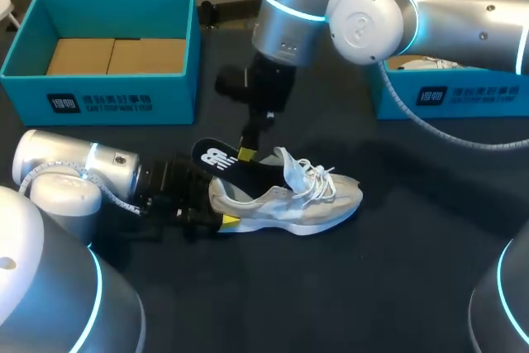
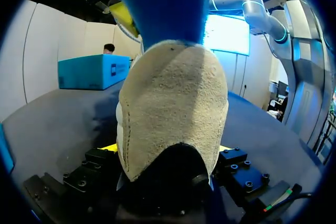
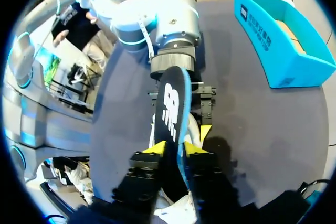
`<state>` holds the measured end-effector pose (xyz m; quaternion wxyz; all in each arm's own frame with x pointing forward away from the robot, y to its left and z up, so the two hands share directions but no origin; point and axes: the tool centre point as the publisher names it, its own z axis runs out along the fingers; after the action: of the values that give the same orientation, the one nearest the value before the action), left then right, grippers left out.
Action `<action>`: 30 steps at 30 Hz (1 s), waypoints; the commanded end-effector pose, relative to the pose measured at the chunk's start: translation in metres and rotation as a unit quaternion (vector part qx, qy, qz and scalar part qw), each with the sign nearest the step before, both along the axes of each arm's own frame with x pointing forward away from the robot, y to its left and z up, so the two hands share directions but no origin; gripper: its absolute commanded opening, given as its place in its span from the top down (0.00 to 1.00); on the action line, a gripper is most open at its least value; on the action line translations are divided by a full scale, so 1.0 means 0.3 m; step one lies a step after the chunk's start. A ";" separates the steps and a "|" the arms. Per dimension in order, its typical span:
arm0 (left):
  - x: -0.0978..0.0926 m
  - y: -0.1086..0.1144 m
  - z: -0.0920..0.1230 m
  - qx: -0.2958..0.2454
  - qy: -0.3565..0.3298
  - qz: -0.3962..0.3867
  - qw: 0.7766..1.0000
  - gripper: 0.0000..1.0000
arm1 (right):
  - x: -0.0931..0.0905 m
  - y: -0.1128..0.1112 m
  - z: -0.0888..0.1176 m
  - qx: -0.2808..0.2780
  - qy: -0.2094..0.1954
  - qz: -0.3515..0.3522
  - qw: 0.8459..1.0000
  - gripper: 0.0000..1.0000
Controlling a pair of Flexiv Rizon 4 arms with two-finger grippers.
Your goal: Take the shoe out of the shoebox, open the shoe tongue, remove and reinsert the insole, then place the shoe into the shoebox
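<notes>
The left gripper [image 1: 223, 221] clamps the heel of the pale shoe [image 1: 306, 200], a yellow tip on each side – the shoe lies on the dark table [image 1: 397, 287], toe pointing away from those fingers. The right gripper [image 1: 245, 155] comes down from above and pinches the black insole [image 1: 216, 159] narrowly – its printed end sticks out ahead of the fingers, over the heel. The teal shoebox [image 1: 107, 97] sits well apart from both grippers

The shoe [image 1: 285, 204] is pale woven mesh with a rough, napped suede heel [image 2: 173, 103]. The insole [image 1: 216, 157] looks matt black foam. The shoebox [image 1: 107, 97] at ten o'clock is smooth matt cardboard; the surface [image 1: 372, 287] is dull.
</notes>
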<state>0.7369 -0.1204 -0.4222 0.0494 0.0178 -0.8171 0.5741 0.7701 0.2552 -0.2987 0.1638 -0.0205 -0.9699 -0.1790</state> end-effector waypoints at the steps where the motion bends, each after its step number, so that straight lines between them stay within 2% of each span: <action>1: 0.000 -0.002 -0.005 0.001 0.000 0.000 1.000 1.00 | 0.004 -0.016 -0.013 0.023 0.016 -0.010 1.000 0.37; 5: 0.000 -0.002 -0.005 0.001 0.000 0.000 1.000 1.00 | 0.006 -0.013 -0.005 0.046 0.035 -0.031 0.998 0.30; 7: 0.000 -0.002 -0.005 0.001 0.000 0.000 1.000 1.00 | 0.006 -0.010 -0.003 0.061 0.049 -0.043 0.996 0.30; 10: 0.000 -0.002 -0.005 0.001 0.000 0.000 1.000 1.00 | 0.003 -0.007 -0.001 0.068 0.069 -0.071 0.993 0.40; 14: 0.000 -0.002 -0.005 0.001 0.000 0.000 1.000 1.00 | -0.006 -0.002 -0.001 0.073 0.091 -0.082 0.990 0.42; 17: 0.000 -0.002 -0.005 0.001 0.000 0.000 1.000 1.00 | -0.017 0.002 0.001 0.076 0.098 -0.093 0.988 0.42; 23: 0.000 -0.002 -0.005 0.001 0.000 0.000 1.000 1.00 | -0.036 0.023 -0.012 0.082 0.101 -0.100 0.987 0.33; 28: 0.000 -0.002 -0.005 0.001 0.000 0.000 1.000 1.00 | -0.044 0.046 -0.023 0.085 0.102 -0.098 0.986 0.33; 30: 0.000 -0.002 -0.005 0.001 0.000 0.000 1.000 1.00 | -0.048 0.053 -0.026 0.087 0.102 -0.097 0.986 0.36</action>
<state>0.7369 -0.1204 -0.4222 0.0494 0.0179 -0.8172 0.5740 0.7564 0.2666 -0.3034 0.2445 -0.1185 -0.9226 -0.2739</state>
